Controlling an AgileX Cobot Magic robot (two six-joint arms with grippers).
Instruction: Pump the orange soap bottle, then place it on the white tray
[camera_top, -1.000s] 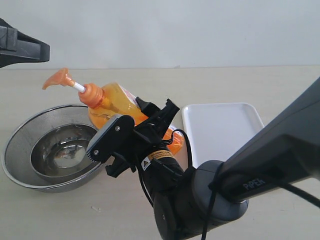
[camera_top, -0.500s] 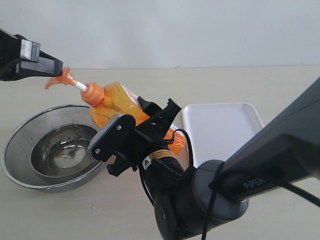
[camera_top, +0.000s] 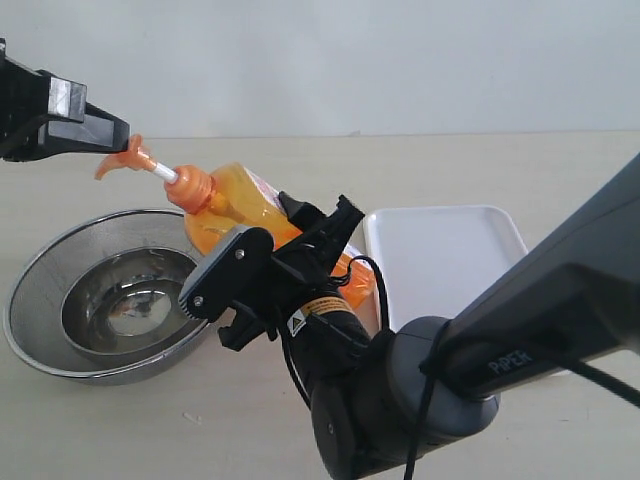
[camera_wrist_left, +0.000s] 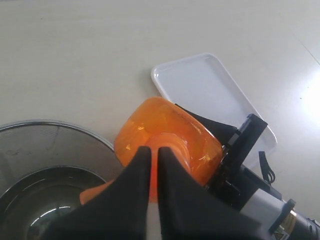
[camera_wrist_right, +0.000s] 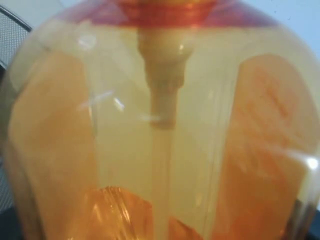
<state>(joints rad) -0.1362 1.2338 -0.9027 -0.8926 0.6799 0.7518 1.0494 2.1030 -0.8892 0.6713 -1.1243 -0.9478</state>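
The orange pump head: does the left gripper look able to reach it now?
Probably yes. The left gripper is right at the pump head of the orange soap bottle, which tilts toward it, and nothing stands between them.

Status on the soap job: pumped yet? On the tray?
Done: right pincer grips the orange soap bottle, tilted over the steel bowl.
In hand: left pincer, closed, sits at the pump head. The white stem is exposed, so the head is up, not pressed.
Left: press the pump, then set the bottle on the white tray. It isn't there yet.
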